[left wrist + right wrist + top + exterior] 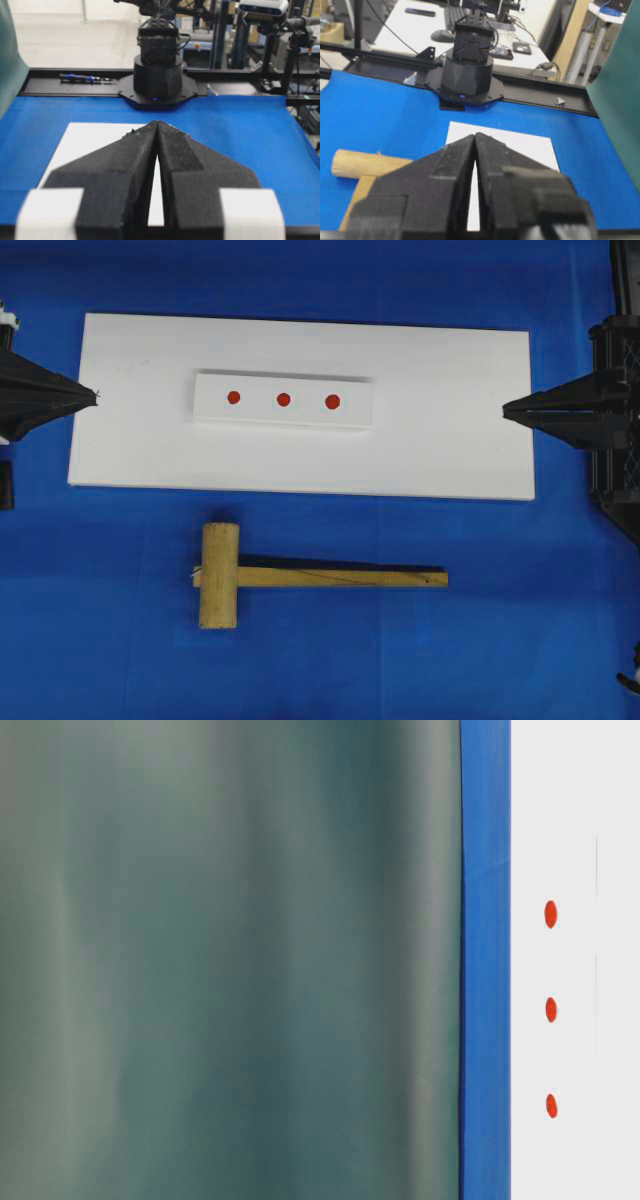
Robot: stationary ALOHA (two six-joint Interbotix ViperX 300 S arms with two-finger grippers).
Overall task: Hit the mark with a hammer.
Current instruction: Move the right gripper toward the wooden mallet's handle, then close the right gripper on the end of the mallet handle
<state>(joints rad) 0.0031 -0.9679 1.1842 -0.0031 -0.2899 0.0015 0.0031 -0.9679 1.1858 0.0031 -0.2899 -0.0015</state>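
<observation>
The hammer [300, 575] is lying flat on the blue cloth [420, 660] just below the white board [300, 455], its thick head to the left in the overhead view and its handle running off to the right — no claw touching it. The mark [283, 399] is sitting mid-row on the white strip [283, 400], between two other red dots. The left gripper [92, 395] is hovering at the board's left edge with its tips pressed together and gripping nothing; the right gripper [508, 411] is mirroring it at the right edge — likewise closed and empty.
</observation>
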